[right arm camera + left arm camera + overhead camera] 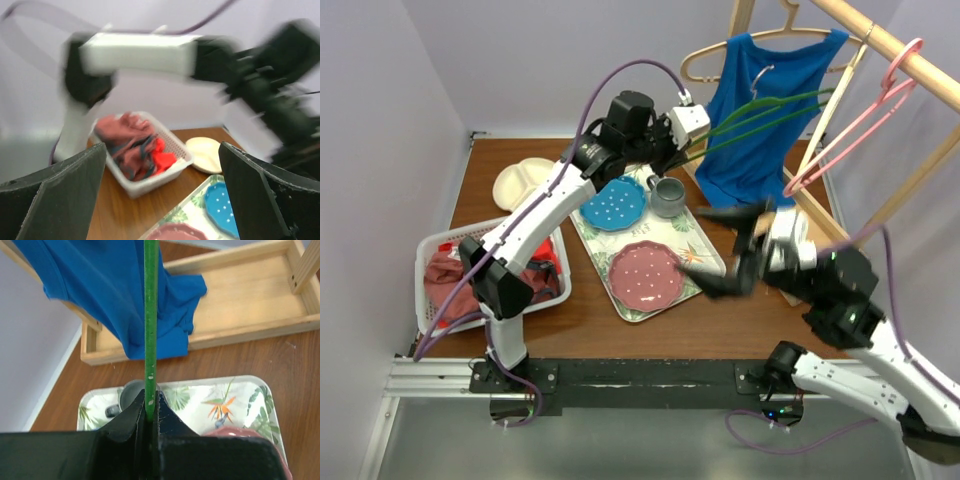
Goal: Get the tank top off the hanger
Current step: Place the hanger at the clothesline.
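Observation:
The blue tank top (pixel 760 120) hangs at the back right under the wooden rail (pixel 910 60), and its hem rests on the rack's wooden base (pixel 250 300). A thin green hanger (pixel 775 108) crosses the front of the cloth. My left gripper (pixel 703 140) is shut on the end of that hanger. In the left wrist view the green hanger's rod (pixel 150 315) runs straight up from my left gripper (pixel 149 407) over the tank top (pixel 115 295). My right gripper (pixel 740 255) stands wide open and empty over the tray's right edge, below the tank top. In its blurred wrist view, my right gripper (pixel 162 200) faces the basket.
A beige hanger (pixel 715 52) and a pink hanger (pixel 860 130) hang on the rail. The patterned tray (pixel 695 235) carries a blue plate (pixel 613 205), a pink plate (pixel 645 273) and a grey mug (pixel 667 195). A white basket of clothes (pixel 430 295) and a cream plate (pixel 520 180) are at left.

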{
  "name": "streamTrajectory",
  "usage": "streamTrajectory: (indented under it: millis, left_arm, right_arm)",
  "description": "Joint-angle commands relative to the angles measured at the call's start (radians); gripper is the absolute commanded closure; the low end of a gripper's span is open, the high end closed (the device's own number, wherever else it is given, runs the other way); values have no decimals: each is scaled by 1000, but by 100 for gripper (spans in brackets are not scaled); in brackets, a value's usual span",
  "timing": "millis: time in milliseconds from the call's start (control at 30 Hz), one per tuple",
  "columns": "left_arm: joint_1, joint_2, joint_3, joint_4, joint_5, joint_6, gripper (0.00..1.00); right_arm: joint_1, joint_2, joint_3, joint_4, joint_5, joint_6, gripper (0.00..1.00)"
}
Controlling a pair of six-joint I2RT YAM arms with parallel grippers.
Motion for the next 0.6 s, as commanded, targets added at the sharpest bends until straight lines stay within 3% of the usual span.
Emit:
streamTrajectory:
  millis: [0,67,133,267,567]
  left_arm:
    - [13,-160,-126,151,-19,-58,100]
    - [24,-222,-176,196,13,-77,100]
    - [27,-288,-249,228,29,-100,100]
    - [53,-388,-393,346,84,-144,100]
    - [58,-431,-413,340,125,-166,100]
  right_arm:
    - [0,247,419,-355,605,396,1]
    - [-1,305,473,-386,759,496,2]
    - [-1,275,394,-246,798,672,8]
    - [1,224,217,32,961,899,56]
    - [-1,405,300,22,1020,1087,50]
